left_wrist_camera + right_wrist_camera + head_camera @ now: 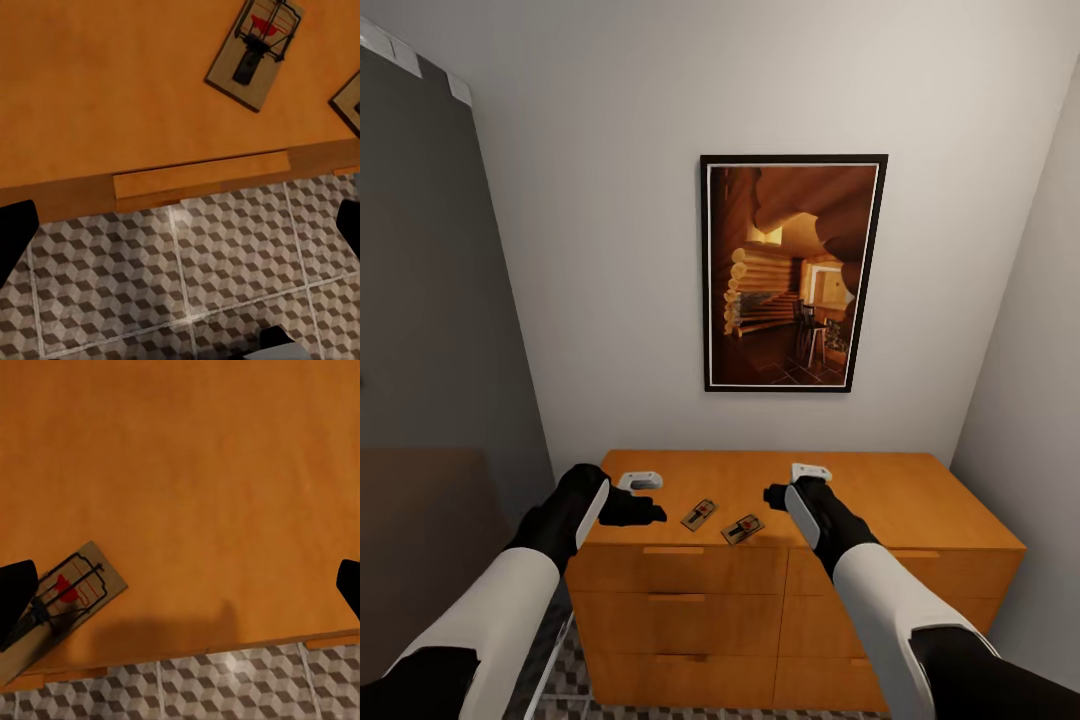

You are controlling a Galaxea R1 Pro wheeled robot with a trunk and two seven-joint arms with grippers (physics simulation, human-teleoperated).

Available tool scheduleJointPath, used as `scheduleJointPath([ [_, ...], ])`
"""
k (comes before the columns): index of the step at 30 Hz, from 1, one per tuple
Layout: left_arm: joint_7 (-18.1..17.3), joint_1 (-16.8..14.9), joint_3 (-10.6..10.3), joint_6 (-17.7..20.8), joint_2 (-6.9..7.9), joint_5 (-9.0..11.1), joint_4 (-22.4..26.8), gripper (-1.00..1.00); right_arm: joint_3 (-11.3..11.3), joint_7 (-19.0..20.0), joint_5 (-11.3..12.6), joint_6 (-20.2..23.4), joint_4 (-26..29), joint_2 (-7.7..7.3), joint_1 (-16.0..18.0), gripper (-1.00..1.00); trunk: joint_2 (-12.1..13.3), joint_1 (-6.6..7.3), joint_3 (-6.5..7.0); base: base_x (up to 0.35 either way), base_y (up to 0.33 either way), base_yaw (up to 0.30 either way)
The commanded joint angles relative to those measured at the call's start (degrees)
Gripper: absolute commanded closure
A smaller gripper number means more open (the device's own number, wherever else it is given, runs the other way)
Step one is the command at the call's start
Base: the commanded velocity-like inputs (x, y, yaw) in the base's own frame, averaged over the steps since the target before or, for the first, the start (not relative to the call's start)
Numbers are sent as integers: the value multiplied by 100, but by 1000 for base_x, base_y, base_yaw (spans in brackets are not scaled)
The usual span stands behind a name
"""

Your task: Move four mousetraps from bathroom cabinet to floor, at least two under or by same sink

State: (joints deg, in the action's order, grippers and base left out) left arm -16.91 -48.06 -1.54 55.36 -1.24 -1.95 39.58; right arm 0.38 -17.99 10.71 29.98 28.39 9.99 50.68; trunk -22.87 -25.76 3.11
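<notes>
Pale walls, framed cabin picture (793, 272), grey panel (430, 290)

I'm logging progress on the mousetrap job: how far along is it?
Done: nothing visibly; no trap lies on the visible patch of bathroom floor. In hand: nothing; the left gripper and right gripper hover open by the cabinet. Left: two mousetraps on its top; the others aren't seen.

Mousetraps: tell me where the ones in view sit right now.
In the head view, two mousetraps lie side by side on the cabinet top near its front edge, between the left gripper and right gripper.
</notes>
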Motion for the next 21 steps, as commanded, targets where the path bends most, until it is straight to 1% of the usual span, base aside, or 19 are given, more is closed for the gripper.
scheduleJointPath([
  [1,-22,-1,-5,17,1,-24,-6,-100,23,-46,61,-3,-14,1,1,-100,-5,-2,-3,0,0,0],
  [3,-22,-1,-5,15,1,-28,-24,-100,96,-43,52,-28,-44,1,2,-100,-5,-2,-3,0,0,0],
  [5,-21,-1,-5,13,1,-30,-35,-100,231,-31,25,-43,-63,1,2,-100,-5,-2,-3,0,0,0],
  [8,-21,-1,-5,12,1,-32,-50,-100,538,4,-34,-48,-80,1,3,-100,-5,-2,-3,0,0,0],
  [9,-22,-1,-5,11,1,-32,-55,-100,754,35,-65,-42,-86,1,3,-100,-5,-2,-3,0,0,0],
  [13,-23,-1,-5,11,1,-33,-62,-100,1083,83,-77,-18,-93,1,3,-100,-5,-2,-3,0,0,0],
  [16,-23,-1,-5,11,1,-33,-63,-100,1162,93,-61,-10,-95,1,3,-100,-5,-2,-3,0,0,0],
  [21,-23,-1,-5,10,1,-27,-64,-100,1222,97,-29,-3,-97,1,3,-100,-5,-2,-3,0,0,0],
])
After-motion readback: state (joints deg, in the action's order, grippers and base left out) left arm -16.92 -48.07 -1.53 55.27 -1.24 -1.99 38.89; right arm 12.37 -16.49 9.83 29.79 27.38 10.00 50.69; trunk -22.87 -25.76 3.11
